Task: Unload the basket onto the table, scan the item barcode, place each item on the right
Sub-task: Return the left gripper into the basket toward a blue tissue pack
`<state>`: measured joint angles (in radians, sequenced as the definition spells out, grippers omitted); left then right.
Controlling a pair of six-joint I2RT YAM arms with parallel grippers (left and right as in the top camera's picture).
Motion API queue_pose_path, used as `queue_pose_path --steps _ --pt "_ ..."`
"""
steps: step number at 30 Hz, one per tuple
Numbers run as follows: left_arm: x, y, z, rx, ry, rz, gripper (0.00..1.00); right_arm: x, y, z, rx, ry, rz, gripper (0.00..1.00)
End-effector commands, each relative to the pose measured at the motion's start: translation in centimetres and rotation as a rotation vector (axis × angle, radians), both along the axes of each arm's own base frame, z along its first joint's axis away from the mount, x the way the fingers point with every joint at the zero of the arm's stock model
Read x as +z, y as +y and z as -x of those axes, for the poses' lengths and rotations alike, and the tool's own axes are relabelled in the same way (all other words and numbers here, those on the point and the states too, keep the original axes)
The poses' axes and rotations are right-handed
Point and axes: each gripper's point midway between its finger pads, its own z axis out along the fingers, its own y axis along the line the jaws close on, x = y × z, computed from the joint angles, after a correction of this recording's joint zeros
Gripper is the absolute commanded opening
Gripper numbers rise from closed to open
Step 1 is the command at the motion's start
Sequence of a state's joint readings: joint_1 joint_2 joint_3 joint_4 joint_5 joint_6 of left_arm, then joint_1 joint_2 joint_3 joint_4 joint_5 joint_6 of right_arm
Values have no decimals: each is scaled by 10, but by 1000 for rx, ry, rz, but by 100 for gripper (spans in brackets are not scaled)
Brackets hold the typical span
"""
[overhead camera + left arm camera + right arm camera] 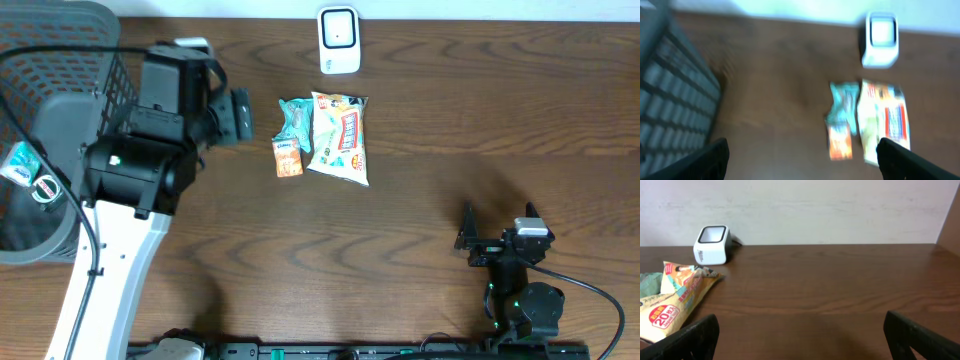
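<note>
Step in hand: we judge it is the reach for one packet; nothing is held yet.
Left arm: the left gripper [242, 115] is spread wide and empty, left of centre in the overhead view, near the packets but apart from them.
Right arm: the right gripper [497, 232] is spread wide and empty, at the lower right, well apart from everything.
Place of the items: upper centre of the counter [480, 120], just below the barcode scanner [339, 40].
How to do it well: we should take only one packet, by its edge, so that no finger covers the barcode, then turn that side to the scanner window.
Count: three packets on the counter, namely the large snack bag [340, 135], the teal packet [294, 118] and the small orange packet [288, 160]; at least two more items in the basket; one scanner; one mesh basket [90, 40]; two grippers.
</note>
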<state>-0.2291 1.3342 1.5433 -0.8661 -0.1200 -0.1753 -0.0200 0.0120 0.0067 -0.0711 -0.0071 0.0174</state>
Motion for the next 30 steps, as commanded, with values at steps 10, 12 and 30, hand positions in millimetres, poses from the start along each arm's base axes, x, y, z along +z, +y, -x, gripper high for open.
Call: queue_pose_path --steps 10,12,30 --pt "56 162 -30 421 -281 -34 92 0 2 0 7 0 8 99" --pt "62 186 -27 480 -311 -42 92 0 2 0 7 0 8 99" --pt "-67 351 -8 814 20 -108 92 0 2 0 7 0 8 99"
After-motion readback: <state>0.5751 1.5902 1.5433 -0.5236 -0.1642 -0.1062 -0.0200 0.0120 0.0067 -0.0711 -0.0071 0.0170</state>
